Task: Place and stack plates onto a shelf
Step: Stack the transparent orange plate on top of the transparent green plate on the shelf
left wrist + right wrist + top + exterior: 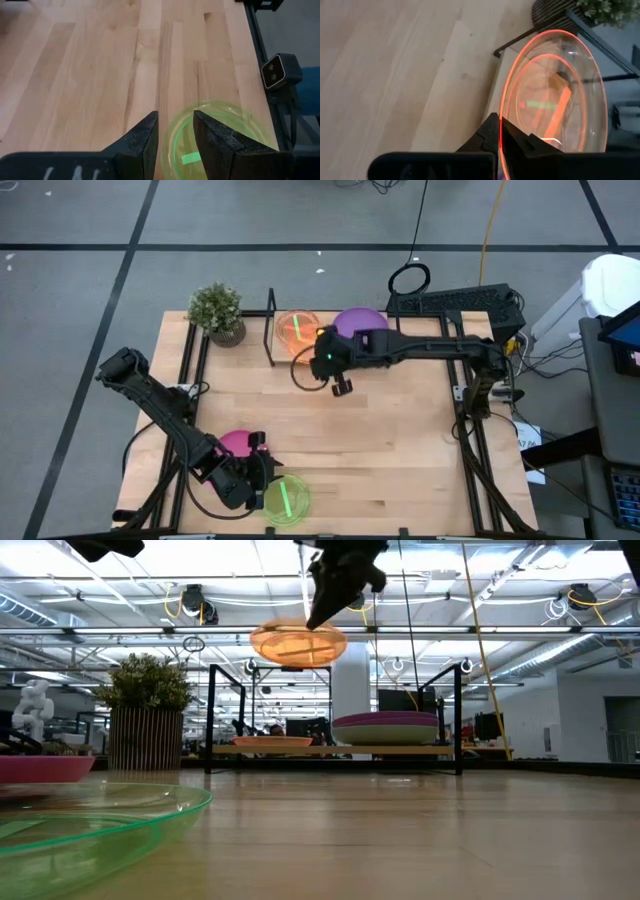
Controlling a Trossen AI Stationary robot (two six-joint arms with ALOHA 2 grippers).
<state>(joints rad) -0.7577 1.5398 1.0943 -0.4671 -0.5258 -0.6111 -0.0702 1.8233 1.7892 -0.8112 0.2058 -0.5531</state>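
A translucent orange plate hangs in my right gripper above the shelf's left half. Another orange plate lies flat on the shelf's board below it. A stack of larger purple and teal plates rests on the right half. At the table's near edge, my left gripper is part open well above a lime-green plate that lies flat on the table. A magenta plate lies beside the left arm. My right gripper pinches the orange plate's rim between its two fingers, one on the plate's hollow face and one on its back. The fingers come slanting down from the table's right side. The plate is lifted clear above the shelf and stays about level.
A potted plant stands at the far left corner, just left of the shelf's upright wire end. Bare wooden tabletop lies between the two arms. A small camera sits at the table's near edge. A keyboard lies behind the shelf.
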